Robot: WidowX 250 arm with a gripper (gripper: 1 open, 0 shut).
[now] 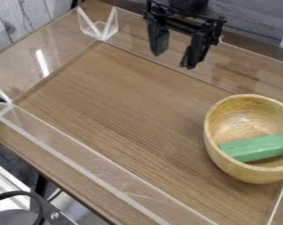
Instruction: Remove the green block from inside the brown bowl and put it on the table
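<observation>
Gripper [179,51] spread wide and empty, hanging far back, well apart from the brown bowl [235,116] near right. Green block [257,148] lies inside on the bowl's floor. Probably light, rigid, matte; pinch across the narrow width, mid-length.

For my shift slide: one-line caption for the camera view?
Open gripper hangs above table; green block lies in brown bowl.
</observation>
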